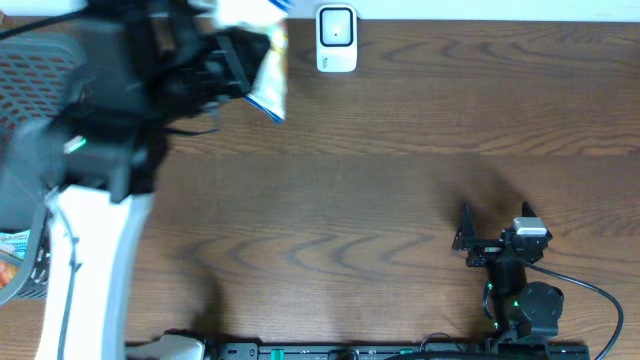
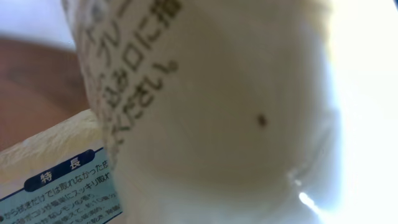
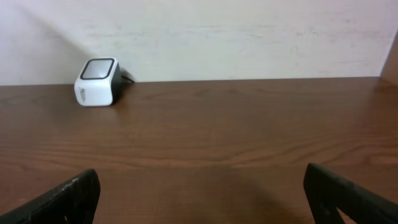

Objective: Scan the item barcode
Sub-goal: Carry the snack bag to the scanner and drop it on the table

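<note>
At the table's (image 1: 350, 200) far edge, just left of the barcode scanner (image 1: 336, 38), my left claw (image 1: 240, 66) grips a printed white packet (image 1: 268, 72), held up, I judge, so its label can be turned to it, while my right claw (image 1: 495, 220) sits wide open.

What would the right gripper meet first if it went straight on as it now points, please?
Probably nothing on the table: the right gripper faces bare wood up to the wall; the scanner sits off to its left.
</note>
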{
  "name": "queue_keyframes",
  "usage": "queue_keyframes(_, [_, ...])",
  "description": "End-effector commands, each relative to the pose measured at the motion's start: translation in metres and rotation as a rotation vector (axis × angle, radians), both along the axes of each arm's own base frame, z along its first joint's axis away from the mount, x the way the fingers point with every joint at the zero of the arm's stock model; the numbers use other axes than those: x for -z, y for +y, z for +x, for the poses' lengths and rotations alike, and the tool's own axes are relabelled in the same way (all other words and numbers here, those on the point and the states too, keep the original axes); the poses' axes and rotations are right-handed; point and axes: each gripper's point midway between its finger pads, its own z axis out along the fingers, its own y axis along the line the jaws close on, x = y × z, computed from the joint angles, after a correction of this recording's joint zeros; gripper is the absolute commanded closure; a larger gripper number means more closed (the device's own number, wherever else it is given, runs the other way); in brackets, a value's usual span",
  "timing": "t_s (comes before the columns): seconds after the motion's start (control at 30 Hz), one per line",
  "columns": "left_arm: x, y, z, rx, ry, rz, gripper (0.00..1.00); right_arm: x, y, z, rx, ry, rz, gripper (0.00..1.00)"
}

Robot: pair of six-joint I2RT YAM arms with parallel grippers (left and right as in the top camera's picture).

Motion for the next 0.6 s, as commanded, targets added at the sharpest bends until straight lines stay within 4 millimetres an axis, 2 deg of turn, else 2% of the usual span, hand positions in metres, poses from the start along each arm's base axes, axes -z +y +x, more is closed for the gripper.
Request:
queue_keyframes(0.0, [0.042,-0.022,0.017,-0.026,0.065,0.123,0.93,0.001,-0.002,0.0,0.008,0.004,0.01,0.01])
queue_keyframes(0.1, [0.087,-0.05,0.023,-0.033,0.184,0.175,0.93,0.001,-0.002,0.0,0.008,0.004,0.01,0.01])
queue_keyframes(0.27, [0.151,-0.105,0.025,-0.028,0.376,0.16,0.93,0.001,-0.002,0.0,0.008,0.004,0.01,0.01])
queue_keyframes(0.4, [0.19,-0.136,0.024,-0.031,0.473,0.157,0.92,0.001,-0.002,0.0,0.008,0.004,0.01,0.01])
queue_keyframes(0.43, [0.2,-0.143,0.023,-0.032,0.492,0.157,0.86,0.001,-0.002,0.0,0.008,0.004,0.01,0.01])
queue_keyframes(0.47, [0.207,-0.15,0.023,-0.028,0.503,0.16,0.73,0.001,-0.002,0.0,0.008,0.004,0.01,0.01])
queue_keyframes(0.5, [0.217,-0.16,0.023,-0.013,0.505,0.166,0.48,0.001,-0.002,0.0,0.008,0.004,0.01,0.01])
queue_keyframes(0.53, [0.222,-0.166,0.023,-0.004,0.505,0.169,0.32,0.001,-0.002,0.0,0.008,0.004,0.01,0.01])
queue_keyframes(0.57, [0.227,-0.171,0.023,0.005,0.506,0.172,0.27,0.001,-0.002,0.0,0.008,0.004,0.01,0.01])
